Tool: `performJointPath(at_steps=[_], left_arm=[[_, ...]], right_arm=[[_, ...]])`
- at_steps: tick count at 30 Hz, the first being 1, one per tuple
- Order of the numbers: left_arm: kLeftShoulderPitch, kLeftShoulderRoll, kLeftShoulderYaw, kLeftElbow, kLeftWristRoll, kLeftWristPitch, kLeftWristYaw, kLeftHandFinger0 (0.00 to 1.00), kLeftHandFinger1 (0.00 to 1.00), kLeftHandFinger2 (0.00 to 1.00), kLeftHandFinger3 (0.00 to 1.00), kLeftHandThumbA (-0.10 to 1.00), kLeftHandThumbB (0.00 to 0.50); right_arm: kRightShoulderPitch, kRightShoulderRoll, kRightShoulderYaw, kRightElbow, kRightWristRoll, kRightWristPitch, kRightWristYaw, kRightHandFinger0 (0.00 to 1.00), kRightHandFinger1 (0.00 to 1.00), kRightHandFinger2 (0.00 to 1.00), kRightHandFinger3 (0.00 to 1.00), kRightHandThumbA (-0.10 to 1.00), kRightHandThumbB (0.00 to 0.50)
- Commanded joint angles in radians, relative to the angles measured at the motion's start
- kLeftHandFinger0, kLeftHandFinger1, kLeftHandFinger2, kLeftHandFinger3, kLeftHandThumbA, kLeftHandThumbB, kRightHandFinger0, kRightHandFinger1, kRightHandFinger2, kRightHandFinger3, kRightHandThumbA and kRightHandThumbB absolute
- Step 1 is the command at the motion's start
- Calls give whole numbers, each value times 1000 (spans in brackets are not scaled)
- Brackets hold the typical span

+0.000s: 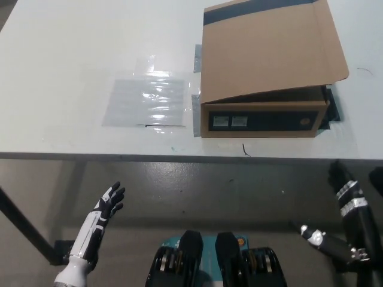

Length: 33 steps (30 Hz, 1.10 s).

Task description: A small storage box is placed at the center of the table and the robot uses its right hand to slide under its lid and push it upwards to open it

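Below the table edge, at the lower left, the left hand (111, 202) rests in the air with its fingers spread and nothing in it. At the lower right, also below the table edge, the right hand (346, 190) hangs over the dark floor (197, 191); it holds nothing, but it is too dark against the floor to tell how far its fingers are apart. Neither hand touches the table (72, 72) or the box (263, 66).

On the pale table, near the front edge, a short dark mark (246, 149) lies just in front of the box. The box is brown cardboard and sits right of the table's middle, close to the front edge. Its front face carries a black band with two small labels (230, 121). The lid (269, 51) lies over the box, tilted, its front right corner jutting past the box wall and a narrow gap showing beneath it there. Grey tape (197, 58) shows at the box's left side and dark tape (332, 110) at its right.

Left of the box, a clear plastic sheet (146, 101) lies flat on the table, glinting. A black stripe (257, 11) crosses the far end of the lid.
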Motion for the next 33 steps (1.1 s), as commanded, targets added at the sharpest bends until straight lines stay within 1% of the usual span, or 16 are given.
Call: performJointPath(at_steps=[1,2,4,6,10,11,14,18,20,21,22,25,26,27,29,33], left_arm=[[-21,15,1,-14,3,-57,-15,1000,1000,1000,1000,1000,500],[-20,15,0,-12,1,-57,-17,1000,1000,1000,1000,1000,500],[-19,16,-2,-12,7,-57,-15,1000,1000,1000,1000,1000,500],[-19,16,-2,-11,8,-57,-14,1000,1000,1000,1000,1000,500],[-17,19,-2,-15,14,-57,-12,1000,1000,1000,1000,1000,500],[-17,19,-2,-16,15,-57,-12,1000,1000,1000,1000,1000,500],[-17,19,-4,-16,13,-57,-15,1000,1000,1000,1000,1000,500],[-17,17,-3,-16,0,-57,-22,1000,1000,1000,1000,1000,500],[-13,16,-3,-17,0,-57,-21,1000,1000,1000,1000,1000,500],[-11,15,-4,-17,2,-57,-20,1000,1000,1000,1000,1000,500],[-12,16,-4,-16,6,-57,-17,1000,1000,1000,1000,1000,500],[-11,18,-6,-18,7,-57,-19,1000,1000,1000,1000,1000,500],[-12,17,-5,-17,4,-57,-20,1000,1000,1000,1000,1000,500],[-12,18,-5,-16,5,-57,-19,1000,1000,1000,1000,1000,500],[-11,18,-6,-19,5,-57,-19,1000,1000,1000,1000,1000,500],[-11,19,-7,-15,9,-57,-19,1000,1000,1000,1000,1000,500]], right_arm=[[-55,-13,-27,-111,42,-31,-14,1000,1000,1000,1000,1000,219],[-67,-14,-33,-131,50,-9,-16,1000,1000,1000,1000,1000,248],[-101,-20,-47,-161,76,24,-18,1000,1000,1000,1000,1000,246],[-131,-24,-63,-173,77,51,-27,1000,1000,1000,1000,1000,263],[-193,-21,-90,-199,121,125,-43,1000,1000,1000,1000,1000,211],[-199,-21,-93,-200,127,131,-42,1000,1000,1000,1000,1000,211],[-242,-22,-114,-175,183,140,-45,1000,1000,1000,1000,1000,165],[-308,-15,-145,-120,273,163,-45,1000,1000,1000,1000,1000,165],[-347,-10,-163,-77,315,168,-45,1000,1000,1000,1000,1000,181],[-355,-9,-167,-66,325,169,-43,1000,1000,1000,1000,1000,158],[-370,-8,-174,-47,337,172,-44,1000,1000,1000,1000,1000,204],[-425,-14,-193,39,369,165,-31,1000,1000,1000,1000,1000,229],[-431,-14,-196,47,372,163,-30,1000,1000,1000,1000,1000,210],[-458,-18,-204,85,389,161,-24,1000,1000,1000,1000,1000,249],[-486,-23,-213,126,410,161,-16,1000,1000,1000,1000,1000,261],[-522,-28,-226,184,430,150,-4,1000,1000,1000,1000,1000,260]])
